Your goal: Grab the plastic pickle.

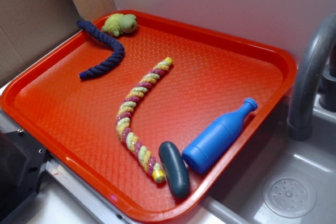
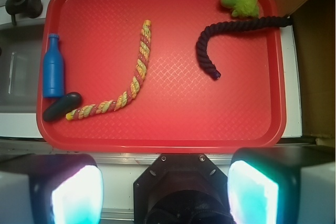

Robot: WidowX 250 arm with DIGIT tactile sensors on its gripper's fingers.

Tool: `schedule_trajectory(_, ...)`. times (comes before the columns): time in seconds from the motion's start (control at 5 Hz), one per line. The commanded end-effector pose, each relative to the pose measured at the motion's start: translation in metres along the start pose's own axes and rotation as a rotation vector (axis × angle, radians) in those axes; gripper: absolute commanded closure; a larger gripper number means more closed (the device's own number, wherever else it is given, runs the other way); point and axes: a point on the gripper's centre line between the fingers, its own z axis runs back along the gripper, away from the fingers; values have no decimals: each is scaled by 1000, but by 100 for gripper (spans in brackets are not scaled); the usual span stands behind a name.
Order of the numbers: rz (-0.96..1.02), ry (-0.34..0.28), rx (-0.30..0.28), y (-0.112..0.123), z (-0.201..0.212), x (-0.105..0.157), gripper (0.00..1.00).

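Observation:
The plastic pickle is a dark teal oblong capsule lying in the near right corner of the red tray. It rests between the blue bottle and the end of a multi-coloured rope. From the wrist camera, the pickle is at the tray's lower left, just below the bottle. My gripper hangs high above the tray, open wide with nothing between its pads. It does not show in the exterior view.
A dark blue rope and a light-green plush toy lie at the tray's far corner. A sink with a grey faucet is right of the tray. The black robot base and cardboard are on the left.

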Motion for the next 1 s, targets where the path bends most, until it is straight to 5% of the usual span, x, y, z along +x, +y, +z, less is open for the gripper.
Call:
schedule_trajectory(0.0,0,0,0,0,0,0,0)
schedule_trajectory(0.2,144,-138,-21,-38,-45,14,0)
schedule_trajectory(0.4,186,-173,-138,-68,-80,17,0)
schedule_trajectory(0.8,36,-49,-175,-107,-131,22,0)
